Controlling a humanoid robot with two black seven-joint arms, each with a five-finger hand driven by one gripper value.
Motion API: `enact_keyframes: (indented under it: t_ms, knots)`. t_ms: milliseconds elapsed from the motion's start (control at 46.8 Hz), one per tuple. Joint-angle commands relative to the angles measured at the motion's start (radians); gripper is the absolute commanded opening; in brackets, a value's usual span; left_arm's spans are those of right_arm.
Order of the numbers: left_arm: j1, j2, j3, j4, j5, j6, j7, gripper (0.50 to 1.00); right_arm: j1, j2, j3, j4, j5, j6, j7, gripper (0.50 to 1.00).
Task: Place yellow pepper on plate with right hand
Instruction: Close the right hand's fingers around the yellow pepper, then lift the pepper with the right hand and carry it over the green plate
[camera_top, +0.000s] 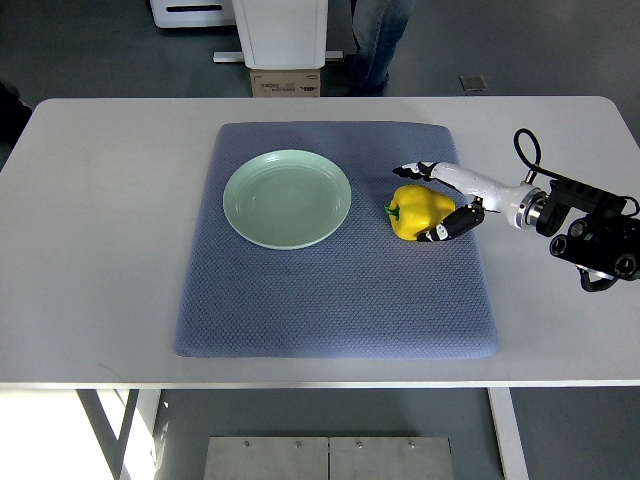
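- We see the right hand (437, 200) cupped around the yellow pepper (419, 211), fingers on both its sides
- Plate (287, 198) lies well beyond the fingertips, on the mat (335, 290)

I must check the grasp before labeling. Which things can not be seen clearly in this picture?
- Top view: contact between the right hand and the yellow pepper; the pepper hides the palm side.
- Top view: person beyond the table, cut off by the top edge.
- Left arm: outside the picture.
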Motion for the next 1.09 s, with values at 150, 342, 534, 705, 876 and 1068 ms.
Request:
enact_keyframes:
  t_ms: [150, 342, 534, 705, 876, 1068]
  knots:
    - [0.000, 0.000, 0.000, 0.000, 0.000, 0.000, 0.000, 1.000, -0.001, 0.001, -0.014, -0.007, 0.000, 0.000, -0.015, 0.872]
    - [0.000, 0.000, 0.000, 0.000, 0.000, 0.000, 0.000, 1.000, 0.000, 0.001, -0.026, -0.014, 0.000, -0.009, -0.016, 0.788]
    - [0.000, 0.000, 0.000, 0.000, 0.000, 0.000, 0.000, 1.000, 0.000, 0.001, -0.026, -0.014, 0.000, -0.012, -0.016, 0.525]
    - [0.000, 0.000, 0.000, 0.000, 0.000, 0.000, 0.000, 1.000, 0.004, 0.001, -0.021, -0.014, 0.005, -0.031, -0.018, 0.500]
    - [0.000, 0.000, 0.000, 0.000, 0.000, 0.000, 0.000, 1.000, 0.010, 0.001, -0.001, -0.012, 0.015, -0.041, -0.016, 0.500]
    - [0.000, 0.000, 0.000, 0.000, 0.000, 0.000, 0.000, 1.000, 0.008, 0.003, 0.046, -0.007, 0.019, -0.041, -0.018, 0.500]
